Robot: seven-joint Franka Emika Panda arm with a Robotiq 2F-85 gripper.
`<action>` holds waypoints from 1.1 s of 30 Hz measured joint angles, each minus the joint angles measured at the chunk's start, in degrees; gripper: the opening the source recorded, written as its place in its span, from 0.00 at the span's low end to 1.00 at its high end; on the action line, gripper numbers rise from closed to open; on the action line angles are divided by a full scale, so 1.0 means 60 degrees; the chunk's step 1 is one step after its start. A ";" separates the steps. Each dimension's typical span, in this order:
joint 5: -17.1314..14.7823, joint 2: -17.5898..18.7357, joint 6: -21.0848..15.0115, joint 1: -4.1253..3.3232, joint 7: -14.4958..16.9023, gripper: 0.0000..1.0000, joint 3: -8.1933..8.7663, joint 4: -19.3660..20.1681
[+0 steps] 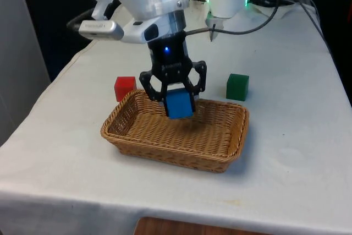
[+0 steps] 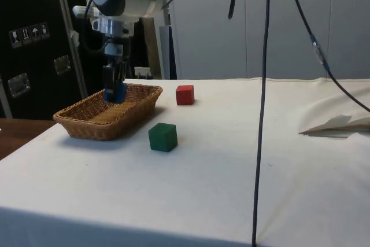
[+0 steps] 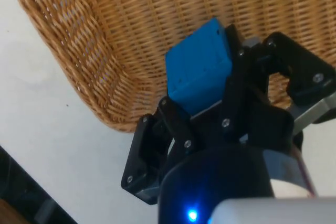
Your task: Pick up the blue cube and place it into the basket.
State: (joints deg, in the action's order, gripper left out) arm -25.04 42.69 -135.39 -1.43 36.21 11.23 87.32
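The pincer is gripping the blue cube between its fingers and hanging over the basket, toward its far side as the front view shows it. In the wrist view the cube is sitting squarely over the woven floor, inside the rim. From the side view the cube is appearing about level with the basket's wall, so it is probably not resting on the weave yet.

To finish this step well, the arm should be lowering straight down until the cube is nearly touching the floor, then parting the fingers just enough to let it go. Dropping it from this height is risking a bounce or a tumble against the wall. The fingers should be staying clear of the far rim while descending, since the cube is riding close to that edge.

A red cube and a green cube are sitting on the tabletop beyond the basket, well clear of the path.
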 measured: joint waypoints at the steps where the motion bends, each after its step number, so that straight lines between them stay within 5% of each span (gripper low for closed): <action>1: -0.0067 0.0153 0.0000 0.0000 0.0000 0.01 0.0000 -0.0115; 16: -0.0372 0.0974 0.0000 0.0019 0.0000 0.02 0.0000 -0.0831; 19: -0.0372 0.0974 0.0000 0.0019 0.0010 0.26 0.0000 -0.0831; 20: -0.0372 0.0974 0.0000 0.0019 0.0010 0.26 0.0000 -0.0831; 26: -0.0372 0.0964 0.0010 0.0019 0.0029 0.97 0.0000 -0.0831; 33: -0.0372 0.0964 0.0010 0.0019 0.0029 1.00 0.0000 -0.0831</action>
State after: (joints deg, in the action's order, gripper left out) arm -27.27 48.47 -135.33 -1.32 36.38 11.23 82.33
